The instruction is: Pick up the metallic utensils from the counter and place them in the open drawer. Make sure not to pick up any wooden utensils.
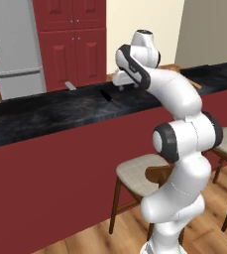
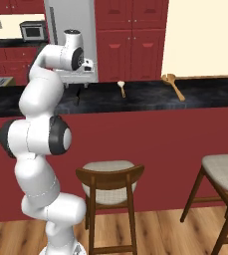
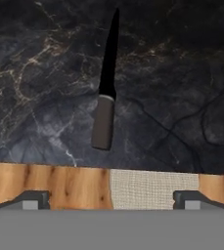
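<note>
Looking along the hand camera, I see the gripper [image 3: 111, 200] with its two dark fingertips [image 3: 33, 199] spread wide apart and nothing between them; below them lie wood floor and the pale woven seat of a stool [image 3: 152, 189], and just past that the near edge of the table [image 3: 40, 88], glossy black stone with faint veins. On the stone lies the knife [image 3: 106, 97], flat, its grey handle pointing toward the table edge and its dark blade running away from me; it sits apart from the gripper, untouched. From the left base camera, I note the arm bent over the table [image 1: 45, 116] with the gripper [image 1: 121, 79] held above the stone, the knife [image 1: 105, 95] a slim dark sliver just beside it, and a small silver utensil [image 1: 71, 86] farther left near the back edge. From the right base camera, a pale-bowled wooden spoon [image 2: 121, 88] lies mid-table and a second tan wooden spoon [image 2: 174, 85] further right, well apart from the hand. Beyond the table stand red cabinet doors [image 2: 130, 40] and a grey refrigerator [image 1: 13, 47].
</note>
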